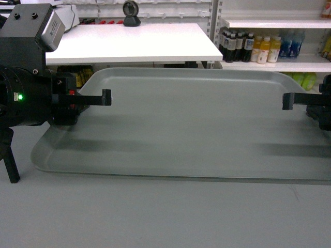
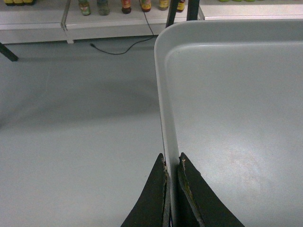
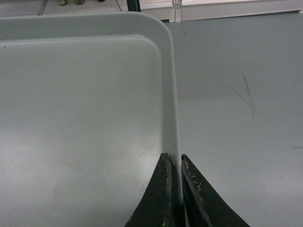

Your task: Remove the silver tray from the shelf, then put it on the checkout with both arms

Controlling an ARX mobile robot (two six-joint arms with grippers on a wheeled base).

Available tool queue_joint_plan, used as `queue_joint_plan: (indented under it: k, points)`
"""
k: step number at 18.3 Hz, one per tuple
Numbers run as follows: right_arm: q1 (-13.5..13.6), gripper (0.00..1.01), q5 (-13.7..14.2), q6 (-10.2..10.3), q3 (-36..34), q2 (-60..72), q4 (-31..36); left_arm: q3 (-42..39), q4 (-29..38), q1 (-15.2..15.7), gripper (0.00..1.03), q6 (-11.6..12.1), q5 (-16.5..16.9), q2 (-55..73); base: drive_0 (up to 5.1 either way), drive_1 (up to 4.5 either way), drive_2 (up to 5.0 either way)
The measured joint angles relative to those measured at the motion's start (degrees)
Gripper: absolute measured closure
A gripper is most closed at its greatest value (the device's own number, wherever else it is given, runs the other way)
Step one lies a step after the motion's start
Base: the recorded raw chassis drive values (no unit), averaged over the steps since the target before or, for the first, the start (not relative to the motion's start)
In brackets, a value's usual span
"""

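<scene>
Store shelving fills the back of my head view, with a row of drink bottles (image 1: 258, 47) on the right-hand shelf (image 1: 274, 23) and a white table (image 1: 139, 41) behind, carrying a small dark round device (image 1: 131, 13). Nearer to me, the silver tray (image 1: 191, 124) lies across the pale grey surface (image 1: 155, 217), its long axis running left to right between my two arms and its flat face up. I cannot tell from the head view whether its underside touches the surface.

My left gripper (image 2: 172, 163) is clamped on the tray's left short rim; the left wrist camera shows one jaw outside the rim and one inside, with the rim pinched between them. My right gripper (image 3: 173, 161) grips the right short rim the same way, its jaws closed on either side of that edge. Both grasps sit partway along the short sides, short of the rounded far corners.

Past the tray's left corner I see a black cable (image 2: 124, 45) lying on the floor below more shelves. A few faint scuff marks (image 3: 246, 94) show on the grey surface beside the right rim.
</scene>
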Motion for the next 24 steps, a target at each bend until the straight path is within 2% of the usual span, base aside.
queue_joint_plan:
  k: [14,17,24]
  points:
    - [0.0,0.98,0.0,0.0,0.0,0.0,0.0,0.0,0.0,0.0,0.99,0.0,0.0,0.0,-4.9,2.53,2.5]
    - [0.8,0.98,0.0,0.0,0.0,0.0,0.5,0.0,-0.1,0.6,0.99,0.1,0.1,0.0,0.0,0.00,0.0]
    - [0.2,0.98,0.1,0.0,0.0,0.0,-0.1,0.0,0.0,0.1,0.99,0.1,-0.1,0.0,0.0,0.00,0.0]
